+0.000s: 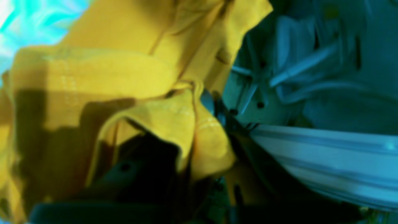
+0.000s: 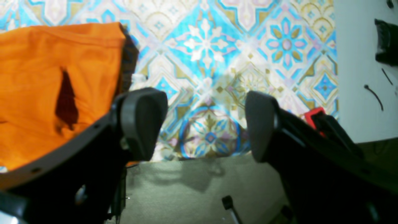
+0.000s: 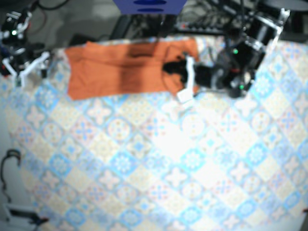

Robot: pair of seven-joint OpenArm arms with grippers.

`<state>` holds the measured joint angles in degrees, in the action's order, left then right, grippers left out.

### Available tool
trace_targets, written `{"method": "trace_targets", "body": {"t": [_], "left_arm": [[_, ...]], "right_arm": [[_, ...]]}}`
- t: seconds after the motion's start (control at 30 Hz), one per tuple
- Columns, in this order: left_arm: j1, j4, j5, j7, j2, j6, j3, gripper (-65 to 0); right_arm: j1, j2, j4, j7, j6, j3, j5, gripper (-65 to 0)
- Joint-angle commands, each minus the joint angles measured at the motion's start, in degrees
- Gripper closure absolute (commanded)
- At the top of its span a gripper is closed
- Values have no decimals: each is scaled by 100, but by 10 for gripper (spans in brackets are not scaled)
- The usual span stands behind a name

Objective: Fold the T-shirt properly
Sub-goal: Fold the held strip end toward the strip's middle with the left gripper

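Observation:
The orange T-shirt (image 3: 120, 67) lies spread along the far edge of the patterned table, folded into a wide band. My left gripper (image 3: 180, 79) sits on its right end. In the blurred left wrist view the cloth (image 1: 174, 121) looks yellow and bunches between the dark fingers (image 1: 140, 174), so the gripper appears shut on a fold. My right gripper (image 2: 202, 124) is open with nothing between its pads (image 2: 143, 121), and hangs at the table's left edge (image 3: 21, 67). The shirt's left end (image 2: 46, 87) lies just beside its left finger.
The patterned tablecloth (image 3: 159, 159) covers the table. Grey floor (image 2: 199, 189) shows past the table edge under the right gripper. A white surface (image 2: 360, 77) with black parts lies to the left. Cables and equipment (image 3: 211, 19) crowd the far edge.

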<state>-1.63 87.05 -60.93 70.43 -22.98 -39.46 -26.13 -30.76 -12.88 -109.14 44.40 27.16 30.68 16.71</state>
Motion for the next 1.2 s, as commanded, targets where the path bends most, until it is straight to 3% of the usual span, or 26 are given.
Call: {"method": "trace_targets", "body": {"t": [0.0, 0.2, 0.4, 0.63, 1.17], "left_arm": [[-140, 73, -30, -76, 70, -54, -125, 0], [-369, -287, 304, -76, 527, -54, -741, 0], [-387, -384, 567, -76, 799, -54, -838, 0], [-395, -384, 576, -85, 773, 179, -802, 0], [-475, -375, 567, -76, 773, 188, -345, 0]], "right_arm": [[-14, -87, -106, -119, -12, 40, 39, -420], [-14, -79, -106, -119, -12, 40, 39, -420], [-14, -79, -106, -119, -12, 40, 39, -420], [-14, -79, -106, -128, -12, 40, 39, -420], [-5, -79, -106, -128, -12, 40, 39, -420]]}}
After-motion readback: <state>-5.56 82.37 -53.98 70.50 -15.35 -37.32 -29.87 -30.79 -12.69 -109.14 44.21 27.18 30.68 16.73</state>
